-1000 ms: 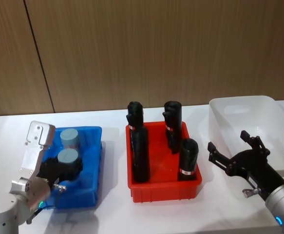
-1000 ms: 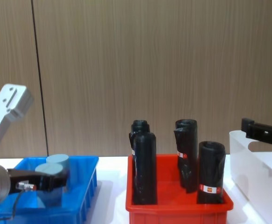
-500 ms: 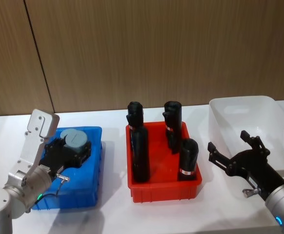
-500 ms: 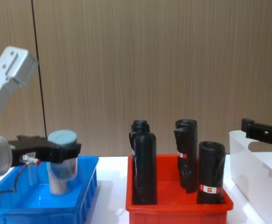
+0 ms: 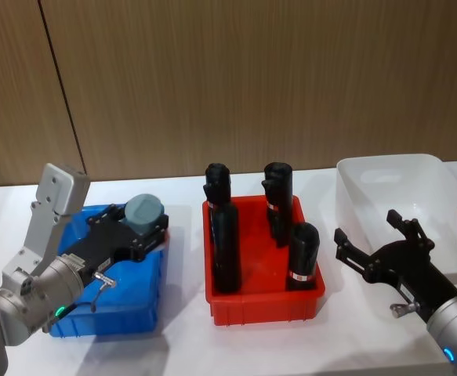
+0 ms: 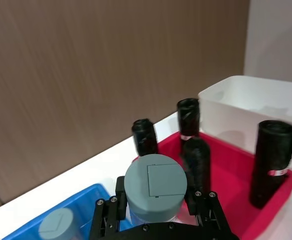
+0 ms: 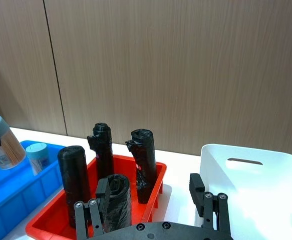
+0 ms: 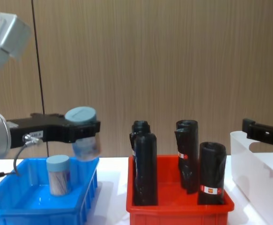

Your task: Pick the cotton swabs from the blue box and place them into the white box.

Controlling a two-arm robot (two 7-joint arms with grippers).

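My left gripper (image 5: 145, 229) is shut on a cotton swab jar (image 5: 145, 211) with a pale blue lid. It holds the jar in the air above the right edge of the blue box (image 5: 151, 301). From the chest the held jar (image 8: 82, 133) hangs tilted above the box rim. Another cotton swab jar (image 8: 59, 174) stands upright inside the blue box (image 8: 87, 192). My right gripper (image 5: 377, 235) is open with nothing between its fingers, low in front of the white box (image 5: 400, 184) at the far right.
A red bin (image 5: 263, 304) stands between the blue box and the white box, with several upright black rolls (image 5: 226, 247) in it. A brown wood wall runs behind the white table (image 5: 181, 345).
My left gripper has lifted the swab jar out of the blue box and carried it up and to the right, toward the red bin. The right arm has not moved.
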